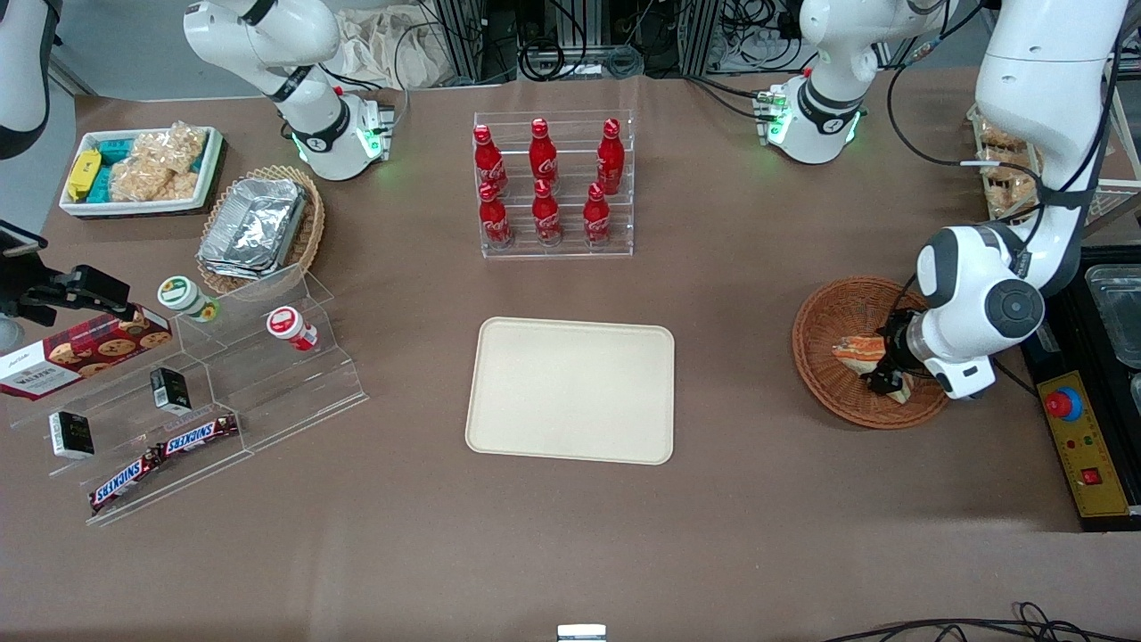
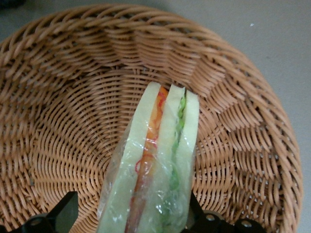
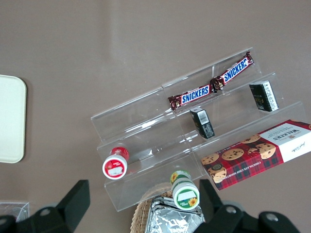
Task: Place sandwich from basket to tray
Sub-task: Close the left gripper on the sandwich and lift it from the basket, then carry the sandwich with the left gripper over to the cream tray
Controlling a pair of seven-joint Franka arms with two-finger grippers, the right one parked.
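The sandwich [image 1: 856, 348], a wrapped wedge of pale bread with orange and green layers, lies in the reddish-brown wicker basket [image 1: 824, 312] toward the working arm's end of the table. My left gripper [image 1: 882, 364] is down inside the basket, open, with its fingers on either side of the sandwich. In the left wrist view the sandwich [image 2: 160, 160] rests on the basket's weave [image 2: 73, 97] between the gripper's [image 2: 132, 204] fingers. One finger [image 2: 195, 209] touches the wrap and the other finger [image 2: 68, 206] stands a little apart from it. The cream tray [image 1: 570, 390] lies flat at the table's middle, with nothing on it.
A clear rack of red cola bottles [image 1: 553, 183] stands farther from the front camera than the tray. A black control box with a red button [image 1: 1083, 441] lies beside the basket at the table's edge. Clear stepped shelves of snacks [image 1: 178, 392] stand toward the parked arm's end.
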